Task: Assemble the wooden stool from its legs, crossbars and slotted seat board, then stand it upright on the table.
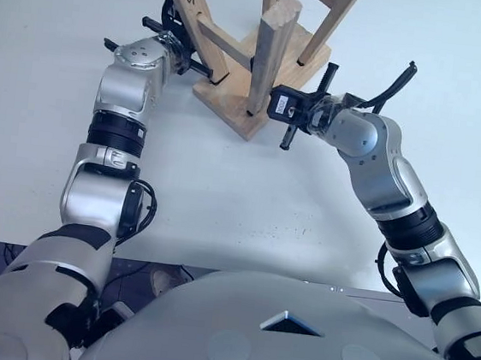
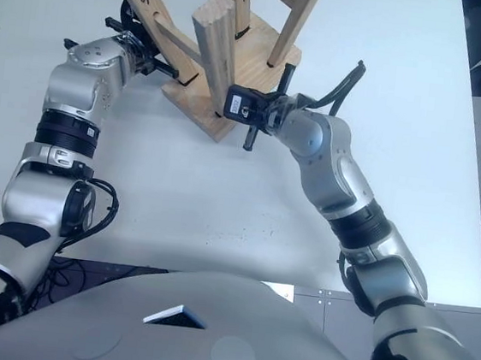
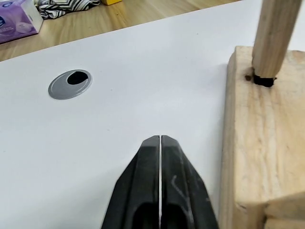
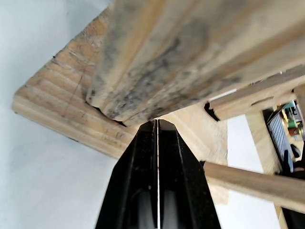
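- The stool (image 1: 254,52) rests upside down on the counter (image 1: 220,212), seat board (image 1: 231,108) flat and legs pointing up, so I judge assembly nearly done.
- My right gripper (image 4: 157,126) is closed on nothing, its tip at the foot of the near leg (image 1: 269,54), where that leg meets the board.
- My left gripper (image 3: 160,143) is also closed and empty, just beside the board's edge.
- Next I'd check that leg is fully seated, then open both grippers, take hold and turn the stool upright.

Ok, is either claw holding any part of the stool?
No. Both shut empty: left claw beside the seat board, right claw at the base of a leg.
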